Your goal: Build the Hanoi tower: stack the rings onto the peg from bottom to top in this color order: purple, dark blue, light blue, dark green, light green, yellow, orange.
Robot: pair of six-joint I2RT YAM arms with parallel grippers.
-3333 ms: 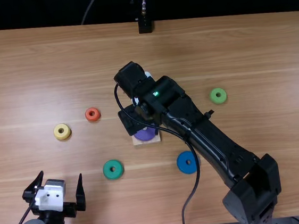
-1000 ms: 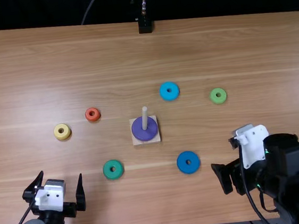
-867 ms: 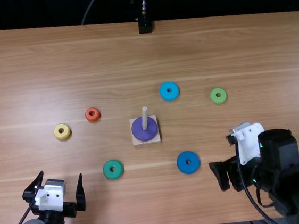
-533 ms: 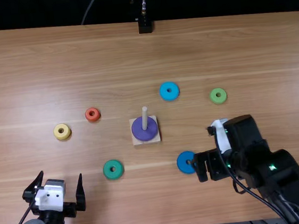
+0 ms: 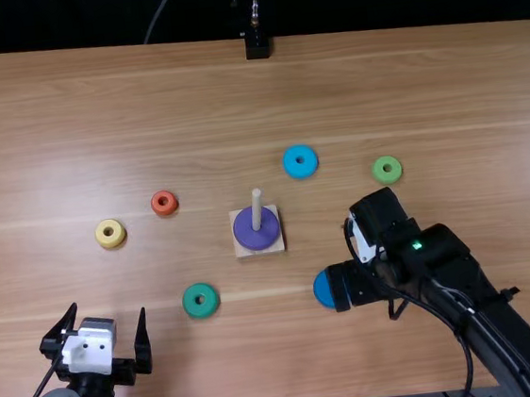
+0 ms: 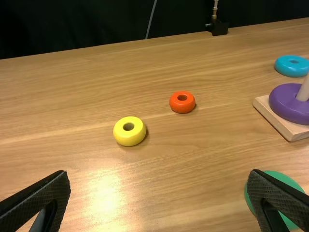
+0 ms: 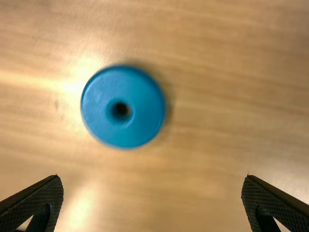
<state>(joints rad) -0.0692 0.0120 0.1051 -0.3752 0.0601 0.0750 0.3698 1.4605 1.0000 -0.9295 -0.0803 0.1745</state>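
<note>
Brown tabletop carries the dark blue ring; the right gripper hangs over it, jaws wide, presumably to straddle it; the purple ring rounds the peg as base; the left gripper gapes aside, likely leaving room.

Black backdrop; light brown wooden table.

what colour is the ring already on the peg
Purple; the ring shows best in the top view, around the pale peg.
</note>
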